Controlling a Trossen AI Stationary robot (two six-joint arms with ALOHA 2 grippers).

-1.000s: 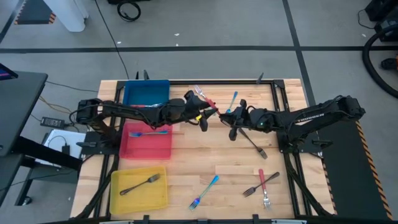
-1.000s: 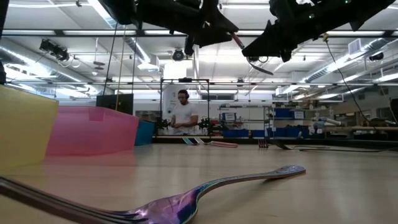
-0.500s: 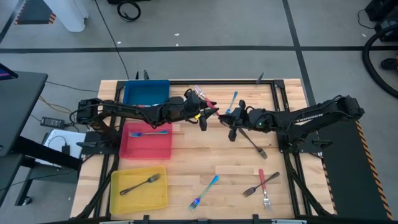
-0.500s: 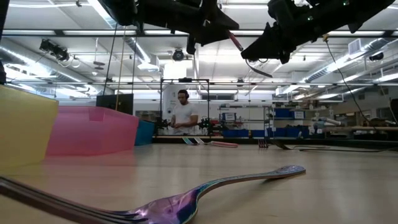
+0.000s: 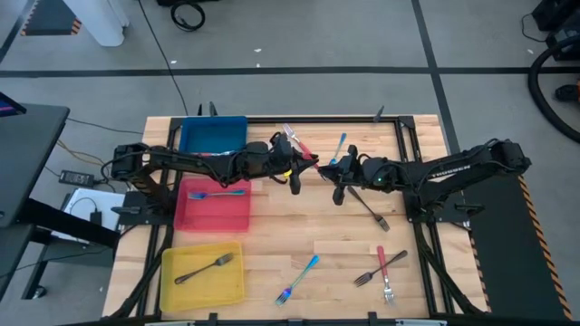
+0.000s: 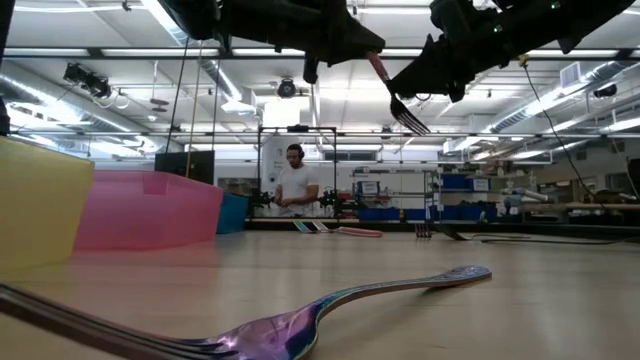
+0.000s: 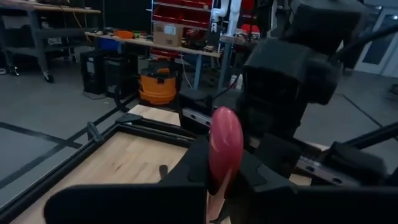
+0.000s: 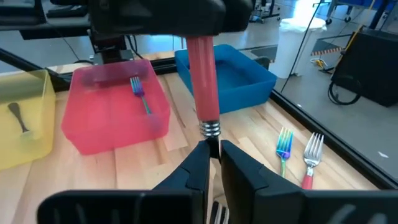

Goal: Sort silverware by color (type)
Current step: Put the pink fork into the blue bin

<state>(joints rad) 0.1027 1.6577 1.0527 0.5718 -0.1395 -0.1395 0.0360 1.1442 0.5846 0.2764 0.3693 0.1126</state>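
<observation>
A red-handled fork point(image 8: 203, 74) is held in the air between my two grippers, above the middle of the table's far half. It slants down in the low view point(image 6: 385, 75), tines point(image 6: 408, 115) lowest. My left gripper point(image 5: 296, 169) is shut on its red handle. My right gripper point(image 5: 333, 177) is shut on its metal neck. A blue-handled fork point(image 5: 217, 193) lies in the red tray point(image 5: 195, 215) and a dark fork point(image 5: 205, 266) lies in the yellow tray point(image 5: 181, 292). The blue tray point(image 5: 213, 136) stands at the far left. My left gripper pinches the fork's red handle near its free end point(image 7: 219, 180) between its two fingers; the rounded end point(image 7: 225, 134) sticks out past them. The fork is lifted clear of the table. My right gripper pinches the fork's thin metal neck point(image 8: 212, 144), just below the handle's collar, between its two fingers. The fingers lie across the neck. The tines hang below the hold point(image 6: 408, 115), clear of the table.
Loose on the table are a dark fork point(image 5: 367, 206), a blue fork point(image 5: 297, 279), a red-handled fork point(image 5: 379, 267) and one more fork point(image 5: 388, 290) near the front. A blue fork point(image 5: 340, 145) and a red-handled fork point(image 5: 290, 136) lie at the far edge. A person point(image 6: 297, 190) stands far behind.
The held fork has turned about its length: in the low view its lower end showed edge-on as a thin dark line, and now the tines show broad. Both grippers have stayed nearly where they were.
</observation>
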